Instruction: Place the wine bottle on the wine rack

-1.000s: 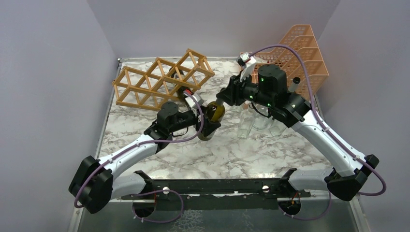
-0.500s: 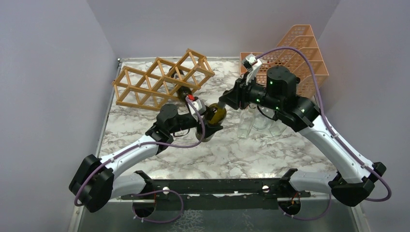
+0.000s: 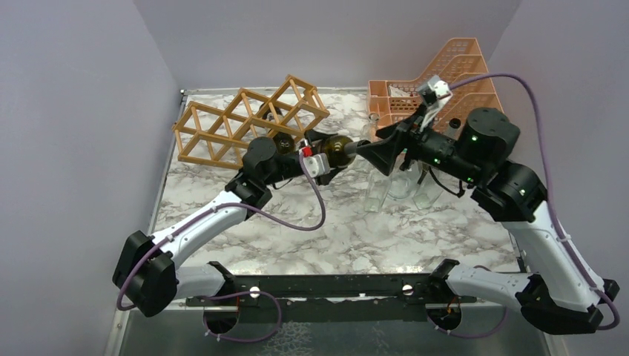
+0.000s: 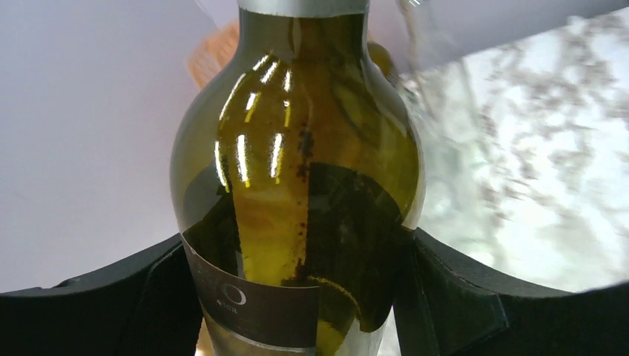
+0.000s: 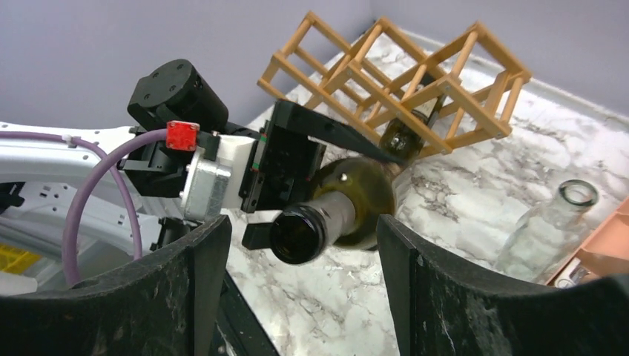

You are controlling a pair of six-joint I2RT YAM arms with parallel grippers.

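With left gripper (image 4: 297, 297) clamped on the green wine bottle (image 3: 337, 150), level just beside the wine rack (image 3: 248, 122), and right gripper (image 5: 300, 230) gaping around its neck, steer base-first into a free cell.

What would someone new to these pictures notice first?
The olive-green wine bottle stands out first. It is held sideways in mid-air at centre, with its body in the left gripper and its neck between the open fingers of the right gripper. Just behind it, at back left, stands the wooden wine rack.
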